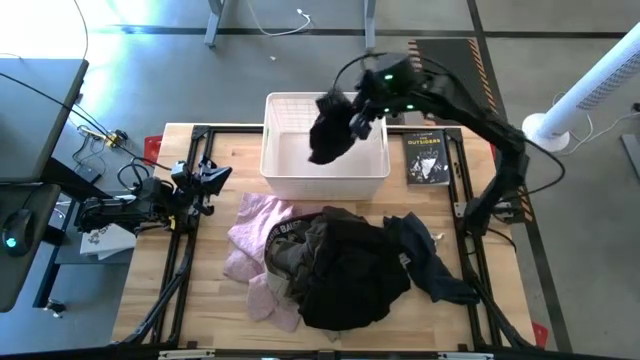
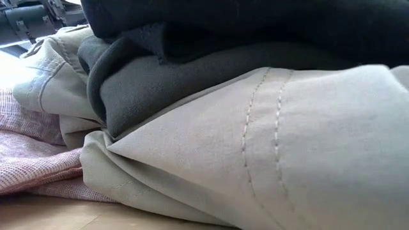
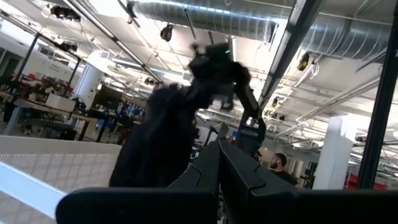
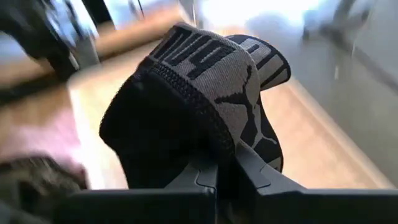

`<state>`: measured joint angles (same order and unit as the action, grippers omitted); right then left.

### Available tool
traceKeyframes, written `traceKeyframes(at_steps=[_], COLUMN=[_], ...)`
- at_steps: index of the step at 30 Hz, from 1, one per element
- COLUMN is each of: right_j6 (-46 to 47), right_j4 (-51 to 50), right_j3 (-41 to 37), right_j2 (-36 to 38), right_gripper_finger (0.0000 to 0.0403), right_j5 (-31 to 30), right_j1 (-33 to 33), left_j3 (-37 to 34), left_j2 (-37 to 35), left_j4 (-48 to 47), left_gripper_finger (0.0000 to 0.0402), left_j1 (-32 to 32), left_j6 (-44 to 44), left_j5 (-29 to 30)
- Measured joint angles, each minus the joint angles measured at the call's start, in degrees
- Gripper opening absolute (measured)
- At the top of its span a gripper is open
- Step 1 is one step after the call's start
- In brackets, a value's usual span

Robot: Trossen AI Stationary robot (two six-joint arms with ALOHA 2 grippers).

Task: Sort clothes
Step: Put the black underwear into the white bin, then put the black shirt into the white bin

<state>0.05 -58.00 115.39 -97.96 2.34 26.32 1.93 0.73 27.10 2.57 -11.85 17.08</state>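
While the right gripper hangs clamped on one black garment above the white basket, its waistband apparently reads "PUMA". Four garments stay piled on the table. One book reads "OUTSIDERS". Left gripper: fingers together.

We see a grey concrete floor around the wooden table — overhead, silver ducting crosses a bright ceiling; a white fan stands beside.
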Motion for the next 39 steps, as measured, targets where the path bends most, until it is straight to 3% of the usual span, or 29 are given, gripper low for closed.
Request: traceKeyframes(at_steps=[5,14,22,28,39], right_j6=[0.1,1.2,-0.6,-1.1,3.9], right_j4=[-4.8,-4.5,-10.1,-16.2,-19.1], right_j3=[0.0,0.0,0.0,0.0,0.0], right_j2=[-5.0,-6.5,-2.0,-0.8,-0.9], right_gripper_finger=[0.0016,0.0120,0.0129,0.0129,0.0129], right_j5=[-0.4,-0.5,-1.1,-1.2,-0.4], right_j1=[0.5,0.3,-2.4,-13.7,-45.5], left_j3=[0.0,0.0,0.0,0.0,0.0], left_j2=[0.0,0.0,0.0,0.0,0.0], left_j4=[0.3,0.2,0.2,0.2,0.2], left_gripper_finger=[0.0001,0.0001,0.0001,0.0001,0.0001], left_j1=[0.0,0.0,0.0,0.0,0.0], left_j6=[1.0,1.2,1.2,1.1,-0.1], left_j5=[0.0,0.2,0.4,0.4,-0.3])
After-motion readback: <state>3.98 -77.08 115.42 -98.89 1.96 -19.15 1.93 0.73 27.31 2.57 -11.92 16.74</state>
